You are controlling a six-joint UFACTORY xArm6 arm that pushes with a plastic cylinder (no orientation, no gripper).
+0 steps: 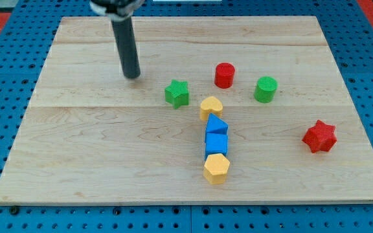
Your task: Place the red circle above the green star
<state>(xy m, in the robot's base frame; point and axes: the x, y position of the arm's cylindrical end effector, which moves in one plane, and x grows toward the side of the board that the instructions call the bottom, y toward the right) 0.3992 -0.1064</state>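
The red circle point(225, 75) stands on the wooden board, up and to the right of the green star point(177, 93), with a gap between them. My tip point(132, 76) rests on the board to the left of the green star and slightly higher in the view, clear of every block. The dark rod rises from it to the view's top edge.
A green circle point(265, 89) stands right of the red circle. A yellow heart point(210, 107), a blue block point(217, 125), a blue cube point(216, 144) and a yellow hexagon point(216, 168) form a column below. A red star point(320, 136) lies at the right.
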